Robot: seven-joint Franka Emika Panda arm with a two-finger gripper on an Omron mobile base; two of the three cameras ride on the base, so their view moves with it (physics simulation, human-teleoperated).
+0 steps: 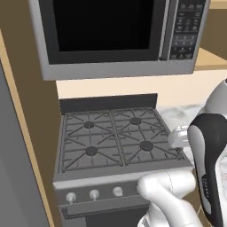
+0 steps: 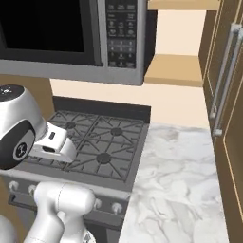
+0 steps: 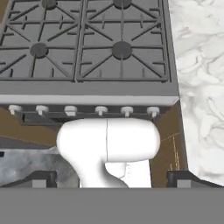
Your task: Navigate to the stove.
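Wide grey steel gas stove with black grates sits directly ahead of the base, below the steel microwave. White marble counter adjoins its right side. Two-finger gripper: dark tips set wide apart, nothing between them.

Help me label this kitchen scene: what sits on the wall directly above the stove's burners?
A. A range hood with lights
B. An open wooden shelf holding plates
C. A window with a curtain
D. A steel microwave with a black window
D: the microwave, grey steel with a black window and a keypad on its right side, hangs directly over the stove and its four grated burners.
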